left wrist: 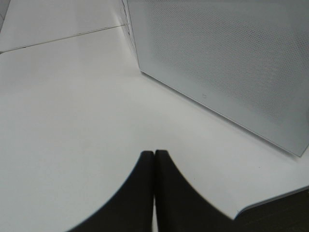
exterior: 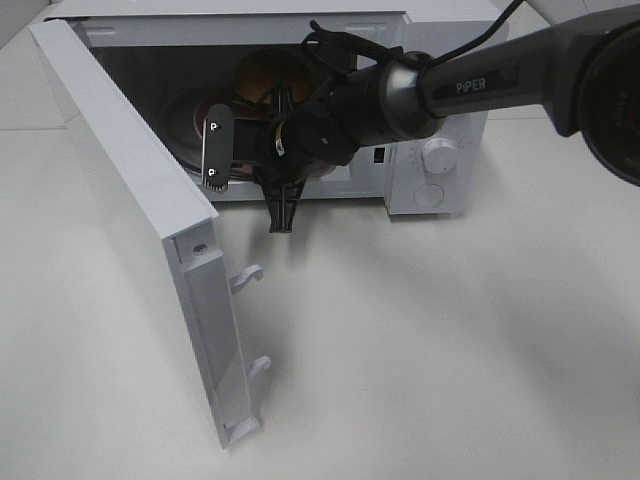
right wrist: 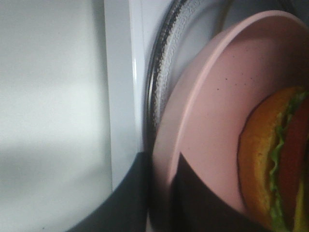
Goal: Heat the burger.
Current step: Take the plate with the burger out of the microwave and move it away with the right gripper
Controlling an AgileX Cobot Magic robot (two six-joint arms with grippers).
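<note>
The right fingers (right wrist: 159, 203) pinch the rim of the pink plate (right wrist: 212, 121), which carries the burger (right wrist: 275, 164) just inside the open microwave (exterior: 440, 160) over its glass turntable (right wrist: 166, 82). The left fingers (left wrist: 154, 188) are pressed together above the bench (left wrist: 72, 111), beside the microwave's door (left wrist: 222, 63).

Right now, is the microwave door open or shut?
Open. The door swings wide to the left, and the burger on its pink plate shows inside the microwave.
</note>
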